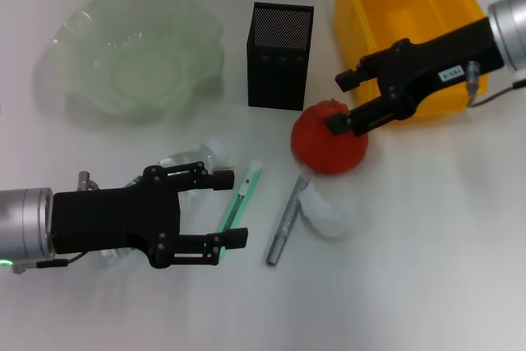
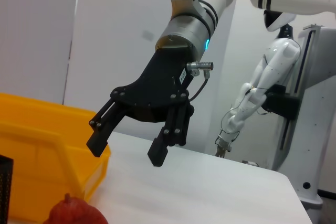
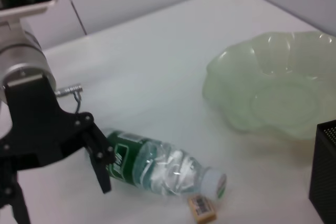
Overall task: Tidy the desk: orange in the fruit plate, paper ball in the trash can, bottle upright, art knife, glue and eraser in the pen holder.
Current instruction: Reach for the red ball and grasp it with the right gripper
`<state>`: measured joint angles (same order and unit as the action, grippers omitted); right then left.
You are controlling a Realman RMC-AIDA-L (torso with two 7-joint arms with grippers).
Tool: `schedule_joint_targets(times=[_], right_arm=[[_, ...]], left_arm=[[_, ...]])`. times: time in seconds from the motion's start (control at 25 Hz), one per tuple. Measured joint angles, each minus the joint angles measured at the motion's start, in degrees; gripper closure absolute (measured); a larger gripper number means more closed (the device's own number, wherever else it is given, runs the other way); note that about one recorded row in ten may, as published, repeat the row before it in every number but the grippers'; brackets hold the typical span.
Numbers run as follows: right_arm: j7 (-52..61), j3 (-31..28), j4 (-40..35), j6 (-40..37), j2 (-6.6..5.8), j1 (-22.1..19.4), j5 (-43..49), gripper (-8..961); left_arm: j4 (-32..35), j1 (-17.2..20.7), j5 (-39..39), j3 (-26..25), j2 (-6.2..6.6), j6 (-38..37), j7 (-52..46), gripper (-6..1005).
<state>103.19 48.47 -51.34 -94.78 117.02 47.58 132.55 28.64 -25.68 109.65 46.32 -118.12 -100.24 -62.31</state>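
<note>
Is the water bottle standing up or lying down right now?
Lying down. The bottle rests on its side on the table, cap pointing sideways, beside the left gripper.

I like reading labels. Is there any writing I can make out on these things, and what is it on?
None can be read.
Bottle: green label with white marks, too blurred.
Right gripper: small white sticker on the arm behind it, too small.
Eraser: printed wrapper, unreadable.

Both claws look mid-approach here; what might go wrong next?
1. The right claw is open around the round orange; an off-centre close may roll it onto the paper ball.
2. The left claw is open over the lying bottle, with the art knife and eraser close by; closing may knock them.
</note>
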Motion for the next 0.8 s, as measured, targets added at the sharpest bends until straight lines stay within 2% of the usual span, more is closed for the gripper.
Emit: schedule_joint_targets(times=[0.16,0.2,0.24,0.28,0.56,0.8], right_arm=[[1.1,0.9,-1.5,1.0,0.89,1.6,3.1,120],[2.1,3.1,-2.0,2.5,1.17,2.2,4.1,120],[2.1,3.1,-2.0,2.5,1.17,2.2,4.1,120],[3.4,6.2,-2.2,4.2,1.21,2.9,4.7,120],[5.2,11.1,-2.0,8.3,1.89,4.4,8.5,121],[6.2,15.1,-1.4,11.8,1.96,4.5,8.8,121]], left_arm=[[-0.1,0.1,0.0,-0.6,0.0,0.1,0.0,214],[-0.1,0.1,0.0,-0.6,0.0,0.1,0.0,214],[-0.1,0.2,-0.1,-0.8,0.0,0.1,0.0,214],[-0.2,0.2,-0.1,-0.8,0.0,0.2,0.2,215],[-0.3,0.3,-0.1,-1.1,0.0,0.2,0.6,216],[-0.3,0.3,-0.1,-1.3,0.0,0.1,0.6,218]])
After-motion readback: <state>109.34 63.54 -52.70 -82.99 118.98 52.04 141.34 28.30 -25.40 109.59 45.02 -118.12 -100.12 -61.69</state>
